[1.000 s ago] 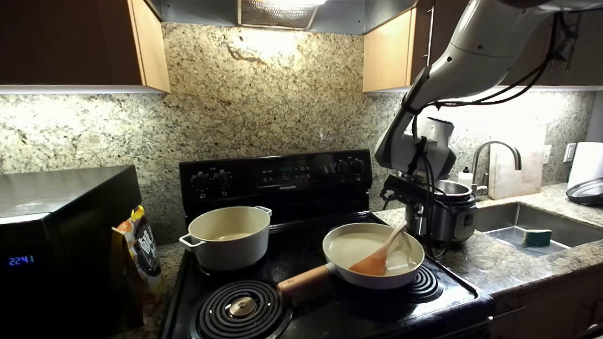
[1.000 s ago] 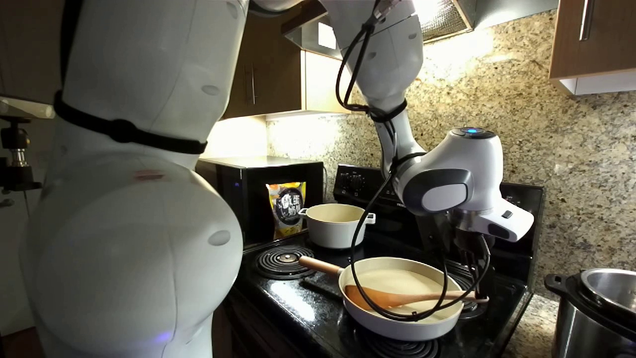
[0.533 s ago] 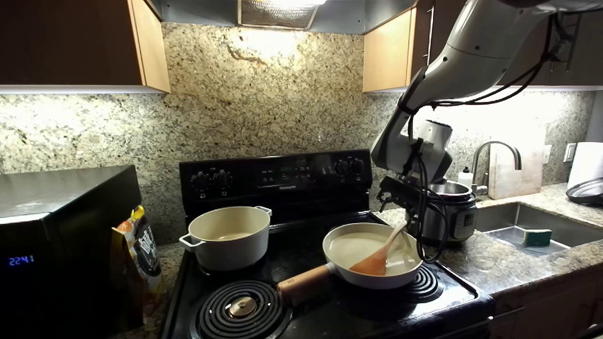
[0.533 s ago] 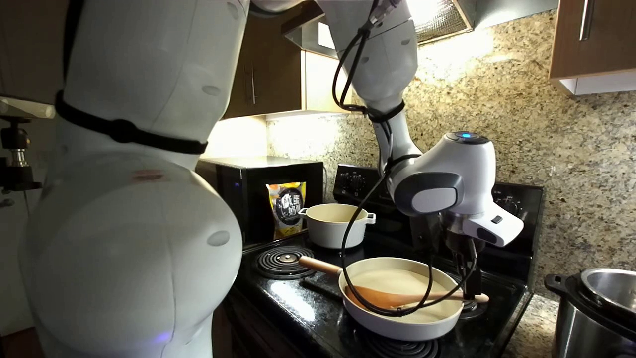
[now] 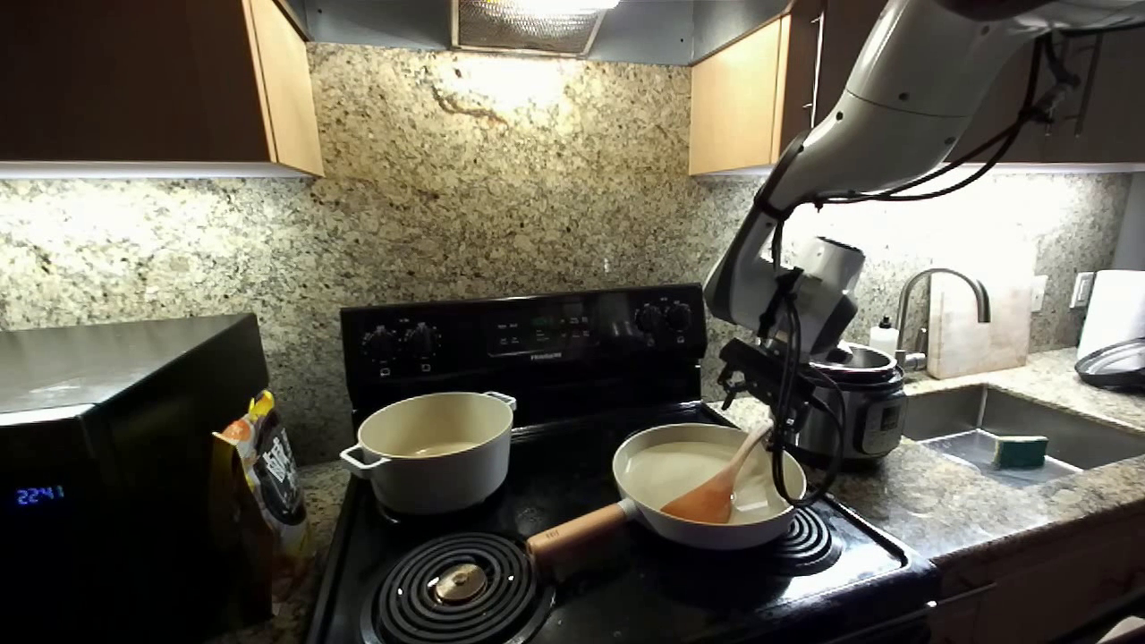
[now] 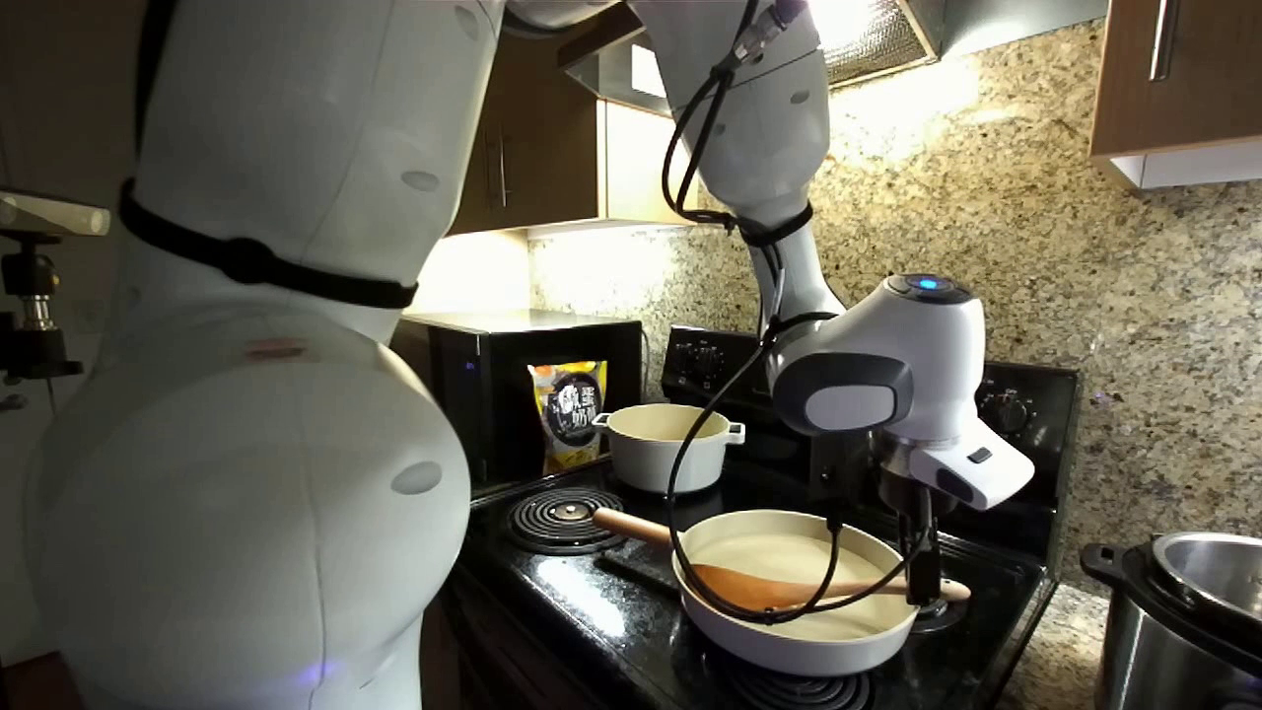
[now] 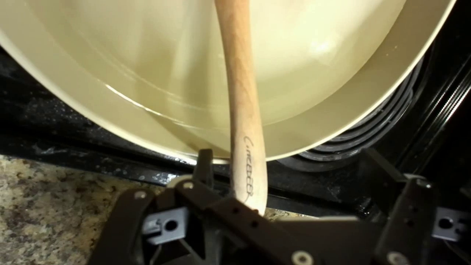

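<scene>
- Pan (image 5: 707,535), right of centre in an exterior view: spoon (image 5: 705,503) inside, its handle (image 7: 244,92) over the rim.
- Pot (image 5: 443,487), left of centre: contents unclear.
- Sink (image 5: 1038,407), far right: sponge (image 5: 1020,452).
- Pincer (image 7: 290,158), bottom of the wrist view: spread wide around the handle, gripping nothing.

The spoon (image 7: 243,92) is smooth wood with visible grain and a soft sheen. The pan (image 5: 711,535) is smooth and glossy inside; its handle (image 5: 580,528) looks like satin-finished wood. The gripper (image 7: 288,154) is mostly matt, with smooth metal brackets (image 7: 180,224). The stove top (image 6: 582,597) is glossy, its burner coil (image 5: 458,617) ridged metal. The wall (image 5: 572,197) looks like polished stone, the bag (image 6: 572,414) like shiny plastic film, and the cooker (image 6: 1149,661) like smooth, reflective steel.
</scene>
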Robot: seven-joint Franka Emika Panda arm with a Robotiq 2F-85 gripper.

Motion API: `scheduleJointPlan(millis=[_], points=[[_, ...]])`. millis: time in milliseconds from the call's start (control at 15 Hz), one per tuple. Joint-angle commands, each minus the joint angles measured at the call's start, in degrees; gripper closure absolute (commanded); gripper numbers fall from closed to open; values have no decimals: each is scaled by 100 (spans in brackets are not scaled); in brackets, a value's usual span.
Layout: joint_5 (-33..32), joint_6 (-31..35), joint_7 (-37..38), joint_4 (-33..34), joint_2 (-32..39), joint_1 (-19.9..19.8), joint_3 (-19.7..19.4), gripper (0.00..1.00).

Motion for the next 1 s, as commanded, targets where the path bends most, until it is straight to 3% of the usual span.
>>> scheduleJointPlan(millis=[0,400,467,533,733,933], points=[[360,6,-333,-90,-86,-217,200,0],[503,-4,-452,-110,-96,-319,273,0],[513,-4,-457,-117,-99,-336,289,4],[528,-1,-466,-125,-104,-351,307,22],[556,-2,-487,-129,-105,-372,331,36],[557,-1,-502,-136,-112,-395,346,58]])
